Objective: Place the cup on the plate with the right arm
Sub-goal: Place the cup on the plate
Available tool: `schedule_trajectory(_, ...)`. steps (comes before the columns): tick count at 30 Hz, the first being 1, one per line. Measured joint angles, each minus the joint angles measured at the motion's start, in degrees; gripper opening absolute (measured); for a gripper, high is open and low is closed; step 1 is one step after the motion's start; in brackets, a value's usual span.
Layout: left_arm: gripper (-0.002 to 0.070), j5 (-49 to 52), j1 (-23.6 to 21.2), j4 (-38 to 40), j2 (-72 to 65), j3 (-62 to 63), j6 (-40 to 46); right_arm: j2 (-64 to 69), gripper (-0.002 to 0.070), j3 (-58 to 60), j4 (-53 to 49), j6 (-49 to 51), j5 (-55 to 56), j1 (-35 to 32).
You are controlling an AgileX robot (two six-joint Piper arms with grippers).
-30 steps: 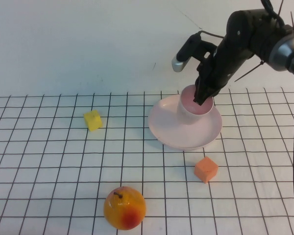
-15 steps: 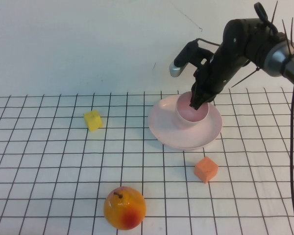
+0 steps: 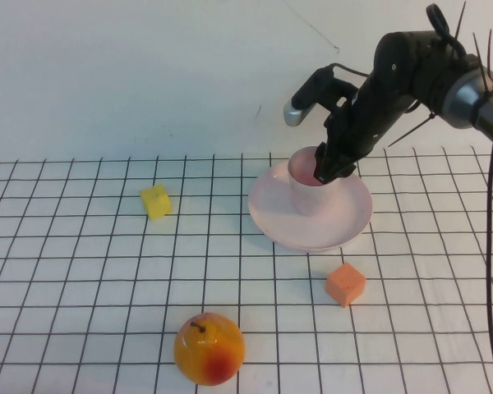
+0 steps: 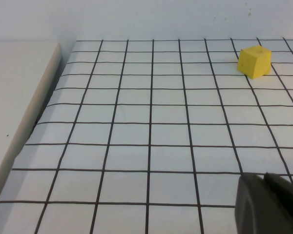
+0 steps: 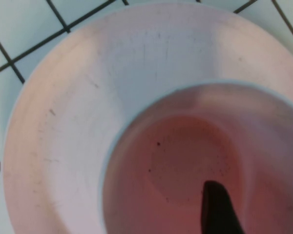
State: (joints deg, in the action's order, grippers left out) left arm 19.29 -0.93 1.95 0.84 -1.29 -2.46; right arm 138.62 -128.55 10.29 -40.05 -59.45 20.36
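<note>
The small pale pink plastic cup stands upright on the round shallow pale pink plate, directly beneath the right claw, which is open astride its right rim, one finger inside; the left claw, grip unreadable, sits far off.

The right arm is glossy black, jointed in rounded segments, with a grey cylindrical collar near its wrist, a silver-capped black module, thin black cables and protruding tie ends. Its tool is dark; the left tool shows matte dark grey.
</note>
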Motion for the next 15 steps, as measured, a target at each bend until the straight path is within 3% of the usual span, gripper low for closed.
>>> schedule_trajectory(15,-0.0003,0.00,0.00,0.00,0.00,0.00,0.00,-3.81,0.0350,0.00,-1.74,0.46,-0.56,0.00)
